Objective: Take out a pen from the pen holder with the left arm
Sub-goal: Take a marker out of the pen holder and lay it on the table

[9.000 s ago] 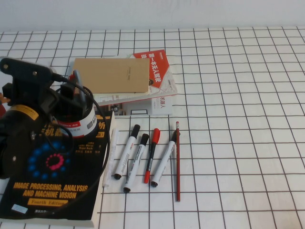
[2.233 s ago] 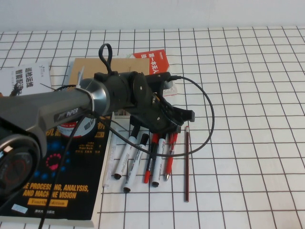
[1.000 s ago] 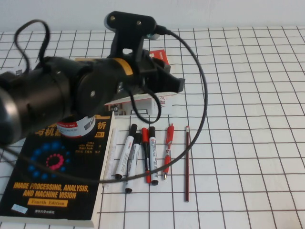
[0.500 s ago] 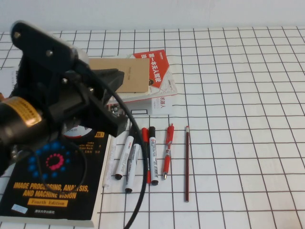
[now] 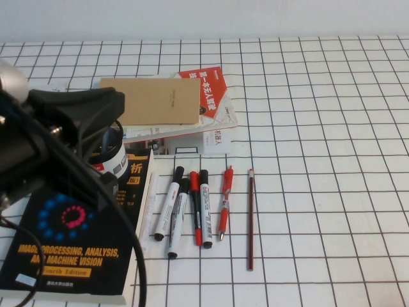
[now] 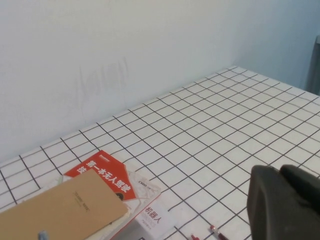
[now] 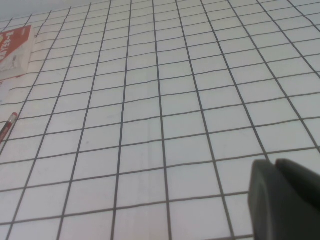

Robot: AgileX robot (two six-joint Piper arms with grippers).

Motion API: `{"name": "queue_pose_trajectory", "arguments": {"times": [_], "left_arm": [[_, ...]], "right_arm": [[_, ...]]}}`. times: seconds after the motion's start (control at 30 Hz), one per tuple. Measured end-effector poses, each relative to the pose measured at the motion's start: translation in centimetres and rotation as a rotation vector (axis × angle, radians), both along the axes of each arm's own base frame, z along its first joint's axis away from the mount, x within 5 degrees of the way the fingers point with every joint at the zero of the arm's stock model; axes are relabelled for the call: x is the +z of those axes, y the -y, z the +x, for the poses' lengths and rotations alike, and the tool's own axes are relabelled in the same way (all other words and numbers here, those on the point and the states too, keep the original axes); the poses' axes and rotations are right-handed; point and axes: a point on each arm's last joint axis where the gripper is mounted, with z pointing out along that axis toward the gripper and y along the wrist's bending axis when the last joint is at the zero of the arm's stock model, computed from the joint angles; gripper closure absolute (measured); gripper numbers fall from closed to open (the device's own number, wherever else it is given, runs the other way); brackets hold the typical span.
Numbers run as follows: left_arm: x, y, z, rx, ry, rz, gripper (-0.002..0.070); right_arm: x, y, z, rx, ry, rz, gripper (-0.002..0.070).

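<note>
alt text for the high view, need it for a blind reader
The shut left pincer looms at the left, partly hiding the pen holder on a black textbook. Markers, a red pen and a red pencil lie in a row on the gridded table; the right pincer is outside this view.

Black left arm, black cable, dark grey fingers

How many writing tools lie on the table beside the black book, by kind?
Black-capped markers: 3
Red-capped marker: 1
Red gel pen: 1
Red pencil: 1
White pen: 1
Total: 7
Left claw shut, raised at the left side; right claw shut over the grid table.
</note>
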Motion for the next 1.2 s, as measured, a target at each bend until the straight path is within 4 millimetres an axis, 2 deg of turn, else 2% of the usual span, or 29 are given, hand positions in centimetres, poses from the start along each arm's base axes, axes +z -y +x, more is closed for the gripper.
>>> {"name": "queue_pose_trajectory", "arguments": {"times": [0.27,0.4,0.5,0.7,0.9,1.2], "left_arm": [[0.4,-0.1,0.3,0.01,0.103,0.05,0.0674],[-0.6,-0.2,0.3,0.01,0.171,0.131,0.0674],[-2.7,-0.7,0.1,0.014,0.194,0.217,0.0674],[-8.2,-3.7,-0.6,0.172,0.025,0.082,0.0674],[-12.9,-7.1,-3.6,0.324,-0.004,0.038,0.0674],[-16.4,-10.3,-7.6,0.582,0.099,-0.027,0.0674]], "right_arm": [[0.0,0.0,0.0,0.0,0.0,0.0,0.0693],[0.0,0.0,0.0,0.0,0.0,0.0,0.0692],[0.0,0.0,0.0,0.0,0.0,0.0,0.0693],[0.0,0.0,0.0,0.0,0.0,0.0,0.0693],[0.0,0.0,0.0,0.0,0.0,0.0,0.0692],[0.0,0.0,0.0,0.0,0.0,0.0,0.0693]]}}
